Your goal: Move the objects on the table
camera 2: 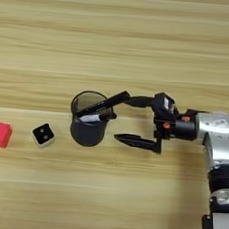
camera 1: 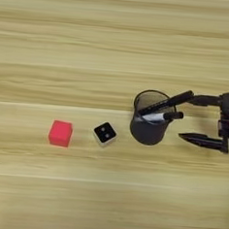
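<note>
Wooden table (camera 1: 117, 39) bears red cube (camera 1: 60, 133), white cube (camera 1: 104, 133) and pen cup (camera 2: 89, 118) in a row; right gripper (camera 2: 127, 119), fingers wide and empty, sits just beside the cup, apparently approaching; next, close on it.

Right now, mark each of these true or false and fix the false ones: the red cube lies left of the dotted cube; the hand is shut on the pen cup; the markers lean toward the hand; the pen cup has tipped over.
1. The red cube lies left of the dotted cube: true.
2. The hand is shut on the pen cup: false; its fingers are spread, just right of the cup.
3. The markers lean toward the hand: true.
4. The pen cup has tipped over: false; it stands upright on the table.
</note>
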You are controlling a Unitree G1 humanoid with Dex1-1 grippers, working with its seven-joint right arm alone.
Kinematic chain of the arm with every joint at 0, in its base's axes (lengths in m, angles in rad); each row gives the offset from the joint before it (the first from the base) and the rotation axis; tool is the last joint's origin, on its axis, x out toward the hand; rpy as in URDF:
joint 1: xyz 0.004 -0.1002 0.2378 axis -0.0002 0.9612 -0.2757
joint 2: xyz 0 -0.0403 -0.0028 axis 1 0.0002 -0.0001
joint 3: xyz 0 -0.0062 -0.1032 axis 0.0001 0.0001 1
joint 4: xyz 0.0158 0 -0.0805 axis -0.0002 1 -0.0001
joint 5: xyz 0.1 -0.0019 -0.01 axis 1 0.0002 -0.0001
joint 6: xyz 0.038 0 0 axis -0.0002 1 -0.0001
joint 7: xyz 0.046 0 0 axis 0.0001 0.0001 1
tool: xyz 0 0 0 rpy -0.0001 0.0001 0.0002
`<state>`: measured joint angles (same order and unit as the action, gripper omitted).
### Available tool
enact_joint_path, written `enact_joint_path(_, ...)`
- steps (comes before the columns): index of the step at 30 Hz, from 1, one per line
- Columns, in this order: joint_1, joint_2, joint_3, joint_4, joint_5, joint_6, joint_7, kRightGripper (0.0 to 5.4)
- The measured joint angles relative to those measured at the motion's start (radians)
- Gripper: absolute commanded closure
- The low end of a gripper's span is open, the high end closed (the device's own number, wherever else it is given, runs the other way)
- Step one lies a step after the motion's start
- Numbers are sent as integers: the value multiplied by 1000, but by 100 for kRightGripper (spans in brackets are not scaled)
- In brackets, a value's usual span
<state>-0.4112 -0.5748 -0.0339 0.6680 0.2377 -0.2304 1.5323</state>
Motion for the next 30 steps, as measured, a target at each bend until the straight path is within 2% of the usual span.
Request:
enact_joint_path(10, 4, 36, 4, 71, -11, -20, -26, 2)
enact_joint_path(17, 4, 76, 7, 116, -32, -39, -73, 2)
enact_joint_path(23, 4, 85, 10, 116, -38, -40, -86, 2)
enact_joint_path(30, 5, 121, 24, 90, -38, -40, -89, 2)
